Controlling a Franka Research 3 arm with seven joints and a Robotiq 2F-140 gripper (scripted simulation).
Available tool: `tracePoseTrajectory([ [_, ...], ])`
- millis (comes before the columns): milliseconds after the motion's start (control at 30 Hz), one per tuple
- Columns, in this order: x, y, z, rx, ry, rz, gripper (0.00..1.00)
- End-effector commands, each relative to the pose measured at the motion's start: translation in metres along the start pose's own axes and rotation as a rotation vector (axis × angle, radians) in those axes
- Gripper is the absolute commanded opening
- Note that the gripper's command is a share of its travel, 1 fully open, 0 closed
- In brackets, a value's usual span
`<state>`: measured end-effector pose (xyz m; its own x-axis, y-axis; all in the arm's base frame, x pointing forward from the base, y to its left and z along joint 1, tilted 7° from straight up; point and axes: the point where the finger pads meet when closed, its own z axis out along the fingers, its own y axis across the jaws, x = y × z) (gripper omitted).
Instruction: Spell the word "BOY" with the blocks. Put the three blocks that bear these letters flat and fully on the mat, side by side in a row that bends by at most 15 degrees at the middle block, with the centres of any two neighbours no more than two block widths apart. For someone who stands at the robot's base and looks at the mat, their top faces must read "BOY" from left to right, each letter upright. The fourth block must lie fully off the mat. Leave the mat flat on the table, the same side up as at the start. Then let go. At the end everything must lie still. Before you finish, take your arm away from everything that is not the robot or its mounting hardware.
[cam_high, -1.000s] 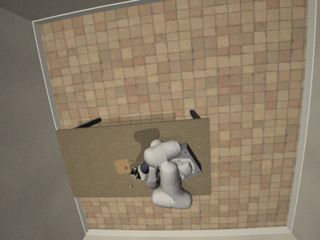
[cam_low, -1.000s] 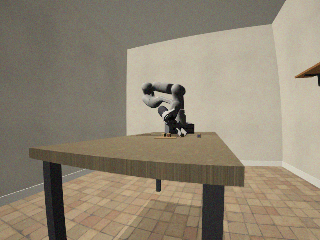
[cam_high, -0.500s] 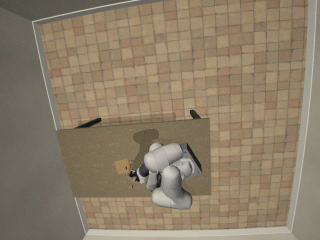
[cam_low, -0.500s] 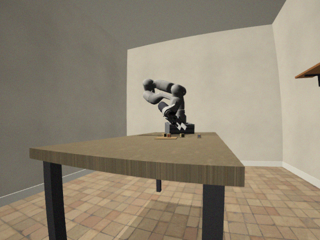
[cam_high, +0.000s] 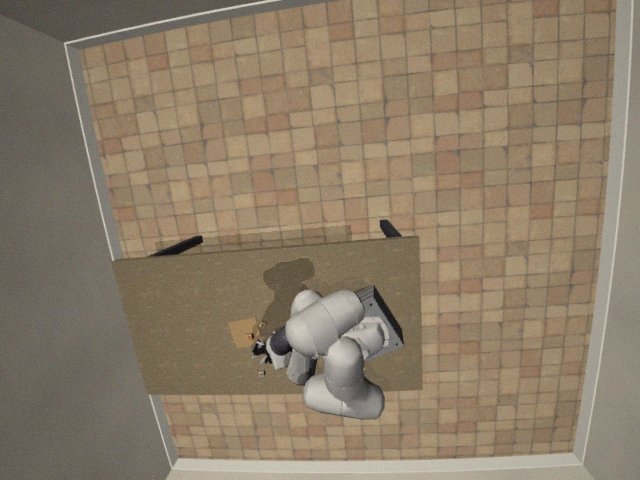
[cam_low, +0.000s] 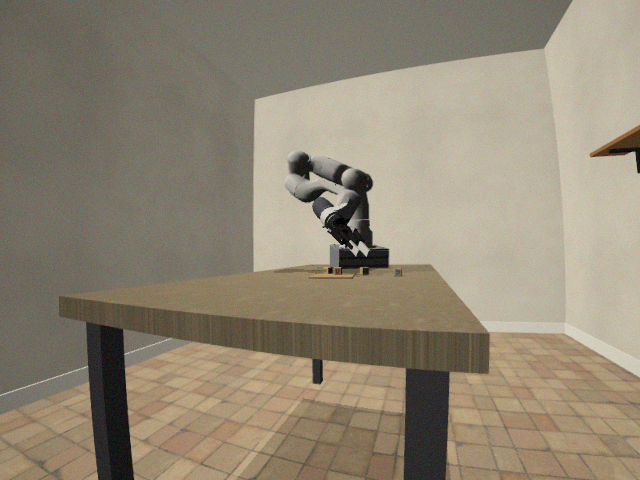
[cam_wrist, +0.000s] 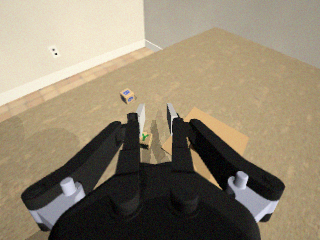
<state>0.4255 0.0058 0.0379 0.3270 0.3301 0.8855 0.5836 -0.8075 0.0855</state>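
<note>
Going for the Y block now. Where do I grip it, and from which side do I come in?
Grip the Y block across two opposite side faces, coming straight down from above. It lies flat on the table, letter up, just off the mat edge. The gripper holds nothing, its fingers partly closed. The fingers are above it and off to one side, not astride it; widening them first may help.

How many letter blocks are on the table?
4: two blocks together at the mat's edge, the Y block beside the mat, a blue-lettered block farther off.
</note>
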Motion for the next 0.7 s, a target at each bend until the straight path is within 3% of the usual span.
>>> tracePoseTrajectory([
  [0, 0.004, 0.012, 0.0, 0.037, -0.055, 0.037, 0.25],
  [100, 0.018, 0.03, -0.001, 0.068, -0.139, 0.027, 0.25],
  [200, 0.019, 0.031, -0.001, 0.07, -0.146, 0.026, 0.25],
  [367, 0.03, 0.041, -0.001, 0.091, -0.236, 0.022, 0.25],
  [433, 0.03, 0.041, -0.001, 0.091, -0.236, 0.022, 0.25],
  [500, 0.037, 0.045, -0.002, 0.101, -0.306, 0.021, 0.25],
  [667, 0.043, 0.045, -0.002, 0.108, -0.382, 0.022, 0.25],
])
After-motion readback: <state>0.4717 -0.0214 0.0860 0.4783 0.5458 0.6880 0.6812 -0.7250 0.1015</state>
